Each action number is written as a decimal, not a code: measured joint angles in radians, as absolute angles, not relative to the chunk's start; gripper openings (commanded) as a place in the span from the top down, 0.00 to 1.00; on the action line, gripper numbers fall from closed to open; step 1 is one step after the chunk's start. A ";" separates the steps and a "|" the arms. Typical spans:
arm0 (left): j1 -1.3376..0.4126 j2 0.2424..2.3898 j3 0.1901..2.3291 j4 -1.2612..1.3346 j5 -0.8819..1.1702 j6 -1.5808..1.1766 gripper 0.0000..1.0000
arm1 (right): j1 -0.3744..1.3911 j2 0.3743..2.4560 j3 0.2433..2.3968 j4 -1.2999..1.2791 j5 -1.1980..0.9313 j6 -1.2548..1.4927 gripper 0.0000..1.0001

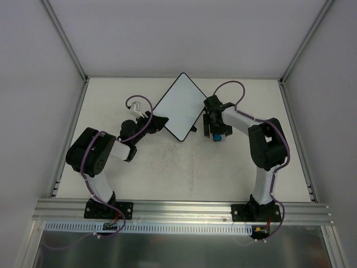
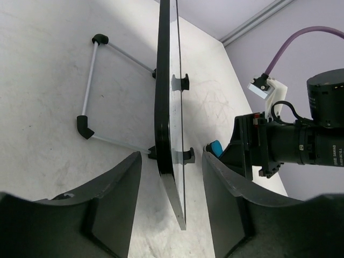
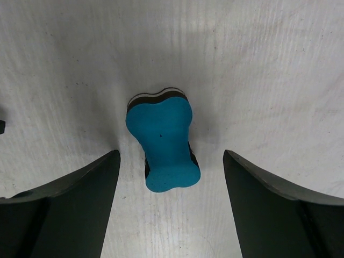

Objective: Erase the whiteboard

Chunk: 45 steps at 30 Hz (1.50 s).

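Note:
The whiteboard (image 1: 179, 106) stands propped at the back middle of the table, its white face bare of marks. In the left wrist view it shows edge-on (image 2: 163, 107) with its two black tabs. My left gripper (image 1: 152, 121) is open, and its jaws straddle the board's near corner (image 2: 172, 177) without touching it. The blue bone-shaped eraser (image 3: 163, 142) lies flat on the table. My right gripper (image 1: 216, 133) is open right above it, with the eraser just ahead of and between the fingertips (image 3: 86, 183). The eraser also peeks out in the left wrist view (image 2: 216, 147).
A wire stand (image 2: 88, 86) with black corner pieces props the board from behind. My right arm's wrist (image 2: 301, 145) sits close to the board's right side. White walls and metal posts (image 1: 67, 39) enclose the table on three sides.

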<state>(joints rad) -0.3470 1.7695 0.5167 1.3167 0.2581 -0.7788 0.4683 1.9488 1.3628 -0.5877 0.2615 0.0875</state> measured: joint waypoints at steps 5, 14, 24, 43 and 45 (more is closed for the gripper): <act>-0.347 1.769 0.516 1.309 0.261 -0.773 0.35 | 0.468 1.939 1.350 -0.585 0.271 0.089 0.18; -0.345 1.735 0.482 1.298 0.261 -0.762 0.01 | 0.468 1.835 1.251 -0.518 0.285 0.097 0.18; -0.345 1.577 0.393 1.296 0.237 -0.713 0.01 | 0.479 1.588 1.078 -0.386 0.302 0.107 0.12; -0.345 0.804 0.300 0.474 0.070 -0.599 0.01 | 0.529 1.078 0.812 -0.271 0.306 0.046 0.01; -0.345 0.768 0.303 0.387 0.049 -0.581 0.01 | 0.529 1.009 0.773 -0.273 0.305 0.028 0.01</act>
